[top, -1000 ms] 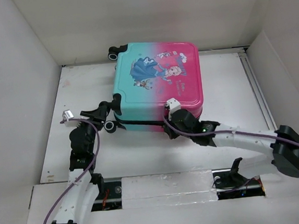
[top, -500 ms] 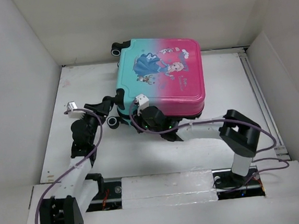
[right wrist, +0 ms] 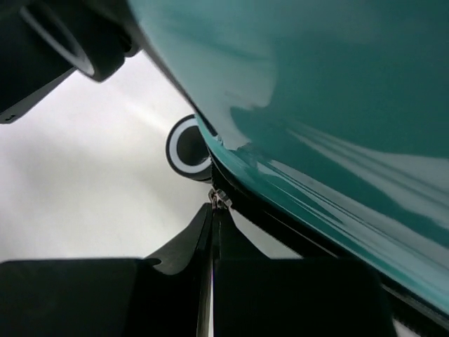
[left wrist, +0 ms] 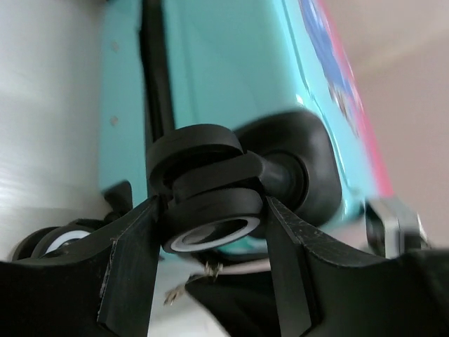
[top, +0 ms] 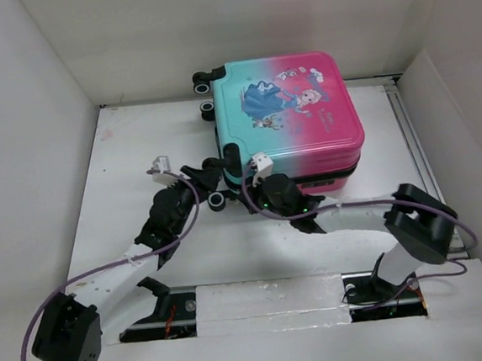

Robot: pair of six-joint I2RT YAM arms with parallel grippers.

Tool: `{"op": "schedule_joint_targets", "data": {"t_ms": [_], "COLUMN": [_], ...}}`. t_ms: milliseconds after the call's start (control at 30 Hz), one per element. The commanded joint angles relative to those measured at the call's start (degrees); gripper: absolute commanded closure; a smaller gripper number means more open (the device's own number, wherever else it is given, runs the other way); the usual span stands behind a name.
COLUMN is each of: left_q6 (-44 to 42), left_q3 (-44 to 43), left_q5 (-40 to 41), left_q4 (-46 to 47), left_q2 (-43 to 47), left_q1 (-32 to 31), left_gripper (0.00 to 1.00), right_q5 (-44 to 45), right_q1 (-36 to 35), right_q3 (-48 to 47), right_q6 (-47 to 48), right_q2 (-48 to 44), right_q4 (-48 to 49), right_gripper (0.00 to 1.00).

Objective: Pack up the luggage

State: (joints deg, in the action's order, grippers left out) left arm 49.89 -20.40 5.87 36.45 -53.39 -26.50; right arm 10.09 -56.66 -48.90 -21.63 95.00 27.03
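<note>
The luggage (top: 290, 109) lies flat and closed at the back of the table, teal on the left and pink on the right, print side up. My left gripper (top: 216, 167) is at its near-left corner. In the left wrist view its fingers (left wrist: 133, 260) are shut on a black-and-white wheel (left wrist: 210, 210) of the teal shell (left wrist: 224, 63). My right gripper (top: 242, 194) is under the front edge, by the lower wheel (top: 217, 200). In the right wrist view its jaws (right wrist: 214, 214) are shut on the metal zipper pull (right wrist: 219, 200) at the black zipper trim (right wrist: 280, 221).
White walls enclose the table on the left, back and right. A rail (top: 415, 148) runs along the right side of the table. Two more wheels (top: 203, 82) stick out at the case's far-left corner. The arm bases sit at the near edge.
The luggage has slid to the right and turned a little. My right gripper has moved left along the front edge to the teal corner. My left gripper followed the wheel to the right.
</note>
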Motion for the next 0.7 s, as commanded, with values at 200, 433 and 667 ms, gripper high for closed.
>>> {"op": "schedule_joint_targets", "data": {"t_ms": [200,433,667], "left_q6": [-3.56,-11.12,-7.73], "left_q3": [-9.56,-14.31,-26.34], "left_q5": [7.03,25.91,20.63], "left_q4": [-1.88,-7.44,-8.94], "left_q2": [-0.23,1.35,-12.25], "left_q1": [-25.95,-27.02,-4.38], "left_gripper": [0.95,0.00,0.00], "right_q5": [-9.21,-9.21,-9.11], "right_q1": [2.35,3.58,3.58], "right_q3": [14.53,20.96,21.57], "right_q6": [-2.28,-3.33,-3.33], "right_q2": [-25.53,-35.92,-38.14], "right_q4": [-17.61,-20.26,-20.26], "right_gripper": [1.00,1.00,1.00]}}
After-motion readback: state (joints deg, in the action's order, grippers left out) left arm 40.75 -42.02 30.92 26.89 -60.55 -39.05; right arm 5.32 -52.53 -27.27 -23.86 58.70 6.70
